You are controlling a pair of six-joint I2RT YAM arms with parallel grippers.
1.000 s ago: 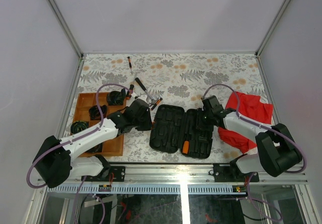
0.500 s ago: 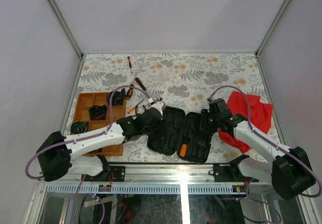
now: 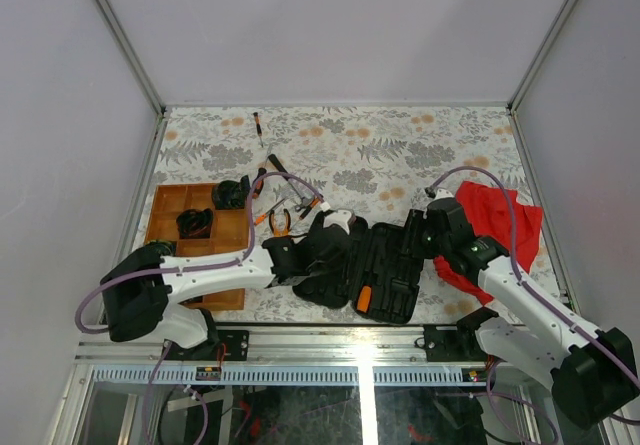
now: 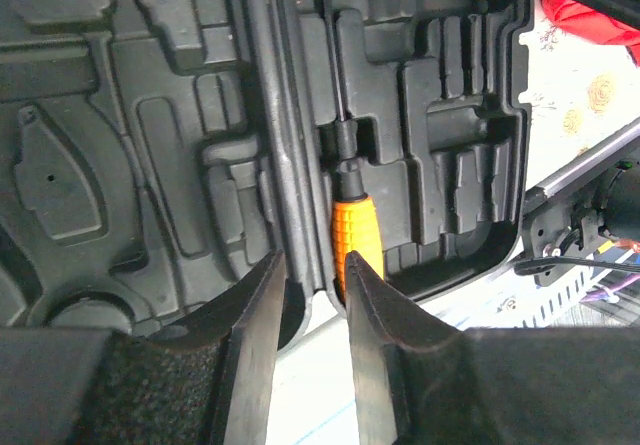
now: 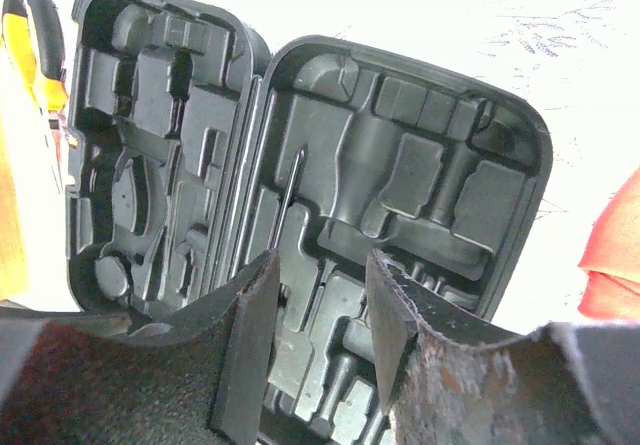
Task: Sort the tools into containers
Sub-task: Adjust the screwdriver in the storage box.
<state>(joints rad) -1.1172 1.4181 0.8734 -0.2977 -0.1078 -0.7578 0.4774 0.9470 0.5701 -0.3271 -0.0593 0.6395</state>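
Note:
The black tool case (image 3: 385, 255) lies open on the table, both moulded halves up. An orange-handled screwdriver (image 3: 367, 298) (image 4: 358, 237) sits in its right half near the hinge. My left gripper (image 3: 330, 250) (image 4: 312, 270) hovers over the hinge, open, nothing between its fingers. Over the right half, my right gripper (image 3: 425, 233) (image 5: 322, 270) is also open and holds nothing. The wooden tray (image 3: 165, 203) stands to the left with dark items in it. Loose tools lie behind the case: pliers (image 3: 283, 217) (image 5: 38, 40), a slim hammer (image 3: 279, 169) and a tiny driver (image 3: 258, 125).
A red cloth (image 3: 505, 220) lies crumpled to the right of the case, beside my right arm. The flowered tabletop (image 3: 400, 150) stretches behind the case to the back wall. A metal rail (image 3: 350, 340) runs along the near edge.
My left arm swung right from beside the tray to over the case, uncovering the pliers. My right arm rose at the case's right edge. Both grippers opened wider. The case shifted slightly.

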